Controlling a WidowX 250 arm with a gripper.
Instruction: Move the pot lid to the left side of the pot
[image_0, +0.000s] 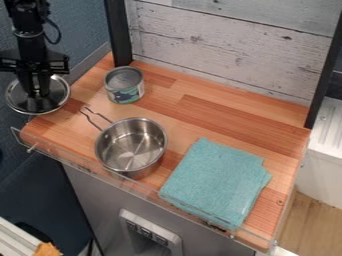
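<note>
Camera view: pot lid (40, 106) directly beneath end effector (39, 93), gripped by its fingers, apart from pot (131, 146).

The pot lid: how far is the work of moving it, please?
Done: the pot stands uncovered. In hand: the lid, held by the gripper, left of the pot in the view. Remaining, it seems: setting it on the wooden counter, since its rim shows beyond the edge, and releasing it.
</note>
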